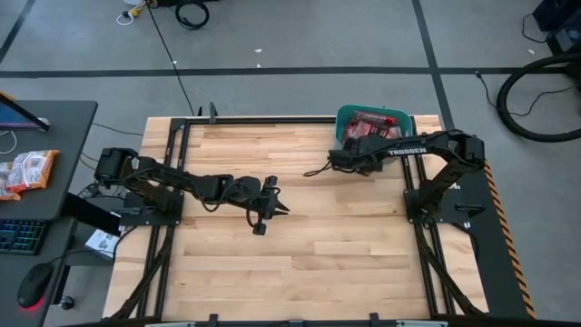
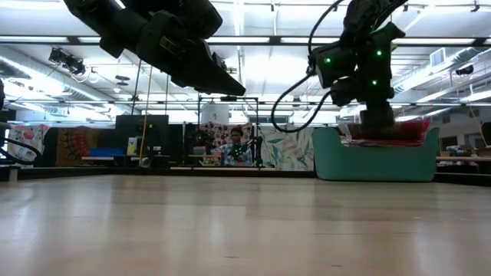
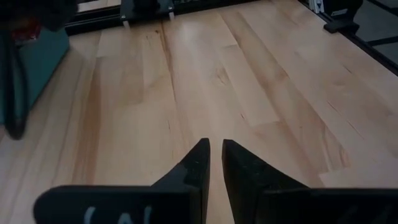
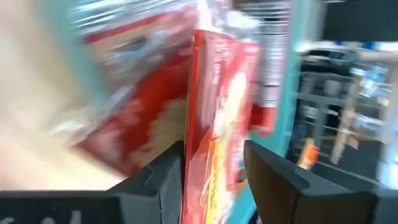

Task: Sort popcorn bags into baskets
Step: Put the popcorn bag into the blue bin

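The teal bin stands at the table's far right, also in the low view. Several red popcorn bags lie piled inside it, their tops showing over the rim. My right gripper hangs over the bin and is shut on one red bag. Other bags lie blurred behind it, next to the teal wall. My left gripper hovers over the bare table centre, shut and empty, raised off the wood. My right gripper pinches a red popcorn bag between its two fingers, one finger on each flat face. The bag stands edge-on between them, near one end. The fingers come from above, over the bin. The rest of the bag reaches out beyond the fingertips toward the pile.
Bare wood spreads over the table's middle and near part. Black frame rails run along both sides. A side desk at left carries more packets, a keyboard and a mouse. A person sits far behind the table.
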Robot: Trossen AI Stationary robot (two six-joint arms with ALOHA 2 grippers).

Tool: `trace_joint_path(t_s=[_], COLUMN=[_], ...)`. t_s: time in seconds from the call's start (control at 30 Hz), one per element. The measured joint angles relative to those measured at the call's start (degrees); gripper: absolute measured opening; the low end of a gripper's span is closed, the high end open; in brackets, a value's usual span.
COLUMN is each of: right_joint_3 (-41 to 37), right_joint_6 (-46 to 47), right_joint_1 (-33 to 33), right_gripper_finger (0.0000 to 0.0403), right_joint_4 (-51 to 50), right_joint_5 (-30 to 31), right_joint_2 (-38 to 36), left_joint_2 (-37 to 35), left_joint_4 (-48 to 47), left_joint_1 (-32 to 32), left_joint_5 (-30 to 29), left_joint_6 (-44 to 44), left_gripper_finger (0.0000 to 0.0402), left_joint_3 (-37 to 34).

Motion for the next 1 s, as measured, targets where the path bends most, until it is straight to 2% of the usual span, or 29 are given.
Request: trace_joint_path(t_s=[0.1, 0.3, 0.47, 0.67, 0.83, 0.9, 1.0], right_joint_3=[0.0, 0.0, 0.0, 0.0, 0.0, 0.0, 0.0], right_joint_6=[-4.9, -7.0, -7.3, -8.2, -9.6, -11.2, -12.6], right_joint_1=[0.7, 2.6, 4.1, 5.4, 9.0, 10.8, 12.6], right_gripper_finger=[0.0171, 0.017, 0.017, 0.017, 0.017, 0.017, 0.0169], right_joint_4=[0.5, -0.3, -0.5, -1.9, -1.4, -0.2, 2.5], right_joint_5=[-4.9, -1.5, -11.8, -12.0, -12.5, -16.5, -25.6], right_joint_2=[0.0, -0.6, -1.4, -2.8, -6.7, -8.9, -11.8], left_joint_2=[0.0, 0.0, 0.0, 0.0, 0.0, 0.0, 0.0], left_joint_4=[0.0, 0.0, -0.1, 0.0, -0.1, -0.1, -0.1], left_joint_1=[0.0, 0.0, -0.3, -0.4, -0.7, -0.7, -0.7], left_joint_5=[0.0, 0.0, 0.0, 0.0, 0.0, 0.0, 0.0], left_joint_6=[0.0, 0.0, 0.0, 0.0, 0.0, 0.0, 0.0], left_gripper_finger=[0.0048, 0.0048, 0.0048, 0.0048, 0.0048, 0.0048, 0.0048], left_joint_3=[0.0, 0.0, 0.0, 0.0, 0.0, 0.0, 0.0])
